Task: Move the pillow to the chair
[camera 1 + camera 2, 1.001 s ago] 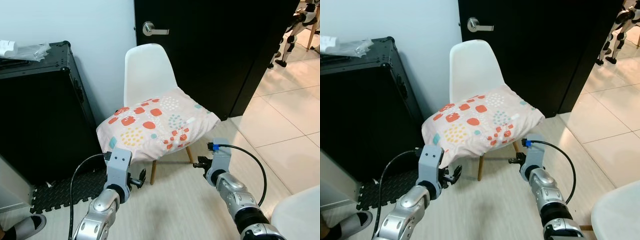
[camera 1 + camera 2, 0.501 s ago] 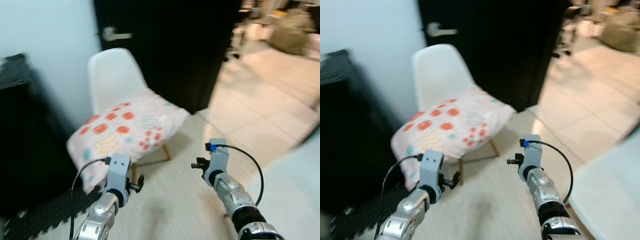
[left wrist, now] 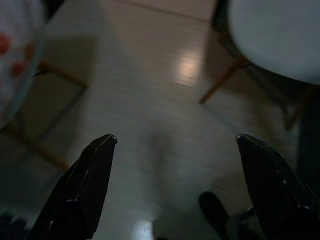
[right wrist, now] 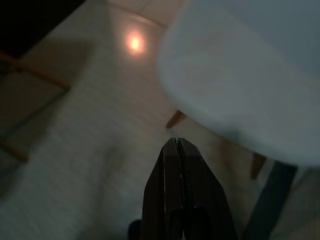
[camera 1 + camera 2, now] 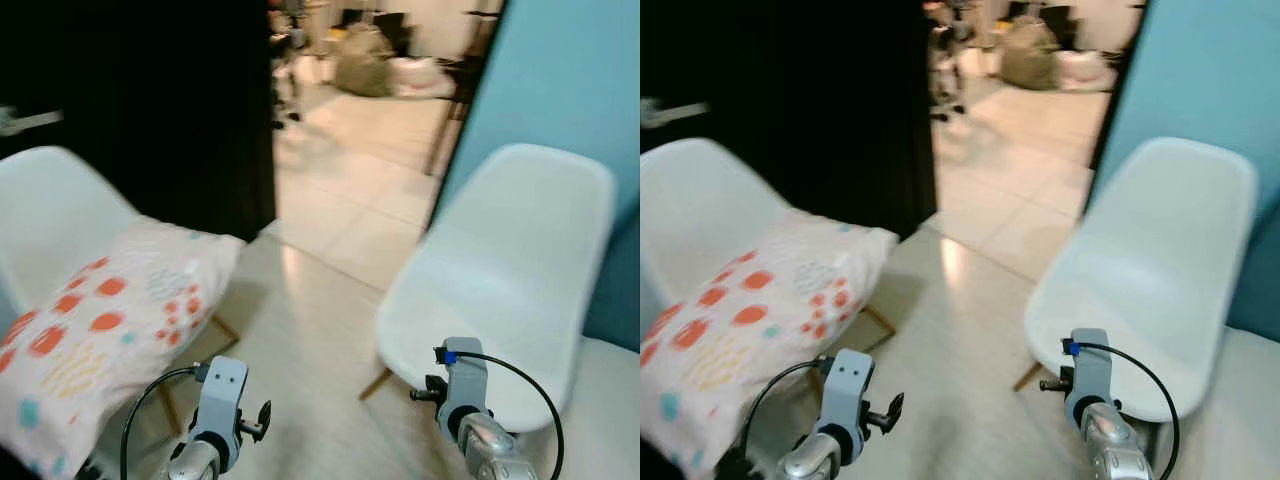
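Observation:
A pink pillow (image 5: 100, 320) with red, yellow and teal dots lies on a white chair (image 5: 45, 205) at the left. A second white chair (image 5: 500, 290) with a bare seat stands at the right, by a blue wall. My left gripper (image 3: 175, 145) is held low over the floor between the chairs, open and holding nothing. Its wrist (image 5: 222, 400) is just right of the pillow. My right gripper (image 4: 178, 146) is shut with nothing in it, pointing at the floor beside the bare chair's front edge. Its wrist (image 5: 460, 395) is just in front of that seat.
Light wood floor (image 5: 320, 330) runs between the two chairs. A black door (image 5: 170, 90) stands behind the left chair. Past it a tiled room (image 5: 370, 110) opens, with blurred furniture and bags at the back. The blue wall (image 5: 570, 80) closes the right side.
The camera has swung to the right: the pillow and its chair slid to the left edge and the bare chair came into view. Both arms stay low in front.

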Available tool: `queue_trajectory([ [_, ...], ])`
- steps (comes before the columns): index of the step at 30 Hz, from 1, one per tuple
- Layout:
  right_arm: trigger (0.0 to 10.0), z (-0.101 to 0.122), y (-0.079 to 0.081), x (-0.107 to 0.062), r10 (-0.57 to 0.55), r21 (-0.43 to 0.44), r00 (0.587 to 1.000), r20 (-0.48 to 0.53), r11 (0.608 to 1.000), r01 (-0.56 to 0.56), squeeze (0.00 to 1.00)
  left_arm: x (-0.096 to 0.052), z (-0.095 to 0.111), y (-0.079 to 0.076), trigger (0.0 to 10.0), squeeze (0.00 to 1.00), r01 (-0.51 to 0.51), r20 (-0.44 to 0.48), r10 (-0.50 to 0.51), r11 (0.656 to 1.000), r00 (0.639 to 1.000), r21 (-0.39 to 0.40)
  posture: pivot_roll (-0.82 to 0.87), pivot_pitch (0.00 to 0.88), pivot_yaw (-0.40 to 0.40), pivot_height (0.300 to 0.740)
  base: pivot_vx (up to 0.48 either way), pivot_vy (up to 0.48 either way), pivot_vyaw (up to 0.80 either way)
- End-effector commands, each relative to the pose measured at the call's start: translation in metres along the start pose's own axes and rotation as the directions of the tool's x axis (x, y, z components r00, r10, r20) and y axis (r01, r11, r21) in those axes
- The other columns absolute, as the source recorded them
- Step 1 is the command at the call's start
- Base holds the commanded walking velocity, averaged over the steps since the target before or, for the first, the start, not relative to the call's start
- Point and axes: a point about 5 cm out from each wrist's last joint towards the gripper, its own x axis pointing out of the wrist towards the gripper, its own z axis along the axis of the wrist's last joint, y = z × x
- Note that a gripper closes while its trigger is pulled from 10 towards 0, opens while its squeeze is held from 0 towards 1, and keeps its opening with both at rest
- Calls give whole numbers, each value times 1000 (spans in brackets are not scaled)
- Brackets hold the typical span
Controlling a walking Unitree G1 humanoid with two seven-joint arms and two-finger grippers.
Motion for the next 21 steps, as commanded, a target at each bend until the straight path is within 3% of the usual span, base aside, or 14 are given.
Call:
queue_trajectory([
  [1,10000,-4,4,-1,8,8,1000,-24,1000,-8,0,-3,-4,-1,10000,0,12,-10,-12,1000,1000,11,-49,61,12,740,0,0,-788],
  [8,10000,-10,6,-5,18,-20,996,-87,1000,-19,0,-8,-7,1,10000,0,-18,-23,18,1000,1000,-3,-43,72,12,740,0,0,-787],
  [21,10000,-16,5,-22,22,-45,995,-102,999,-27,0,-20,-12,10,10000,0,-127,-49,123,989,991,-73,-44,78,3,740,0,0,-786],
])
